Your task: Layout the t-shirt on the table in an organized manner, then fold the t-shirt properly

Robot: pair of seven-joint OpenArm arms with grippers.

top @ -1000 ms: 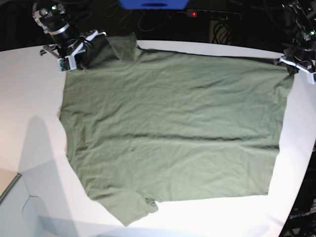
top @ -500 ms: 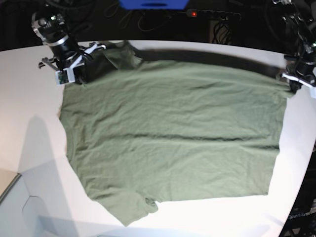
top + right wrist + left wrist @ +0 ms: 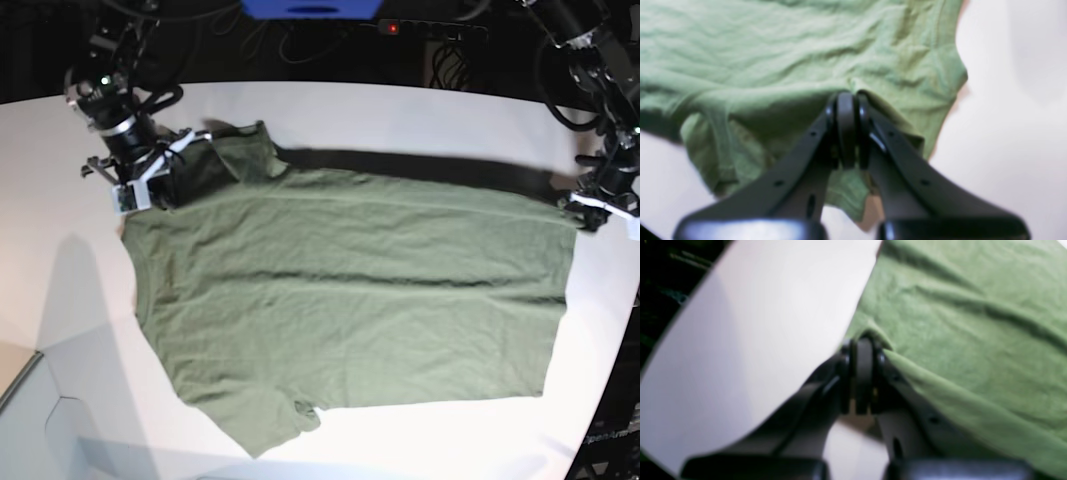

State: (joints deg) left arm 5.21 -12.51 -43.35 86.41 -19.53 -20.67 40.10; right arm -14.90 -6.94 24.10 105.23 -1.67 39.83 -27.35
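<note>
Prob. a robotics lab or test stn, can't pin it down further. Two black robot arms w/ silver bolts, left arm (image 3: 597, 120) & right arm (image 3: 128, 110), reached in over a big smooth white table (image 3: 75, 180), one each side in base view. Blue part (image 3: 312, 8) showed at top edge of base view, too cropped to ID. Dark area w/ thin shiny strands, poss. cables (image 3: 680, 295), lay past the table edge in L wrist view. Pale surface at lower left, base view, type unclear. Rest of room was out of frame.
</note>
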